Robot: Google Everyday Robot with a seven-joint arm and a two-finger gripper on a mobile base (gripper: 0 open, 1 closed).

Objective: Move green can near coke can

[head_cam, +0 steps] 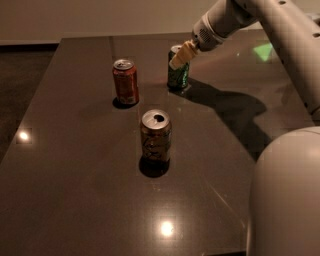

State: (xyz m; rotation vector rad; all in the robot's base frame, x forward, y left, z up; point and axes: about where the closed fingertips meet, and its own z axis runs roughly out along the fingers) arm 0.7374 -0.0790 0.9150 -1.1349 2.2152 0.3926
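Note:
The green can (178, 76) stands upright at the back middle of the dark table (75, 175). The coke can (125, 82), red with a silver top, stands upright to its left, about a can's width and a half away. My gripper (181, 55) reaches in from the upper right and sits at the green can's top, covering part of its upper right side. The arm (235, 15) stretches back to the upper right.
A brownish-orange can with dark swirls (156, 136) stands upright nearer the front, below and between the other two. The robot's pale body (285, 200) fills the lower right corner. The table's left edge borders dark floor.

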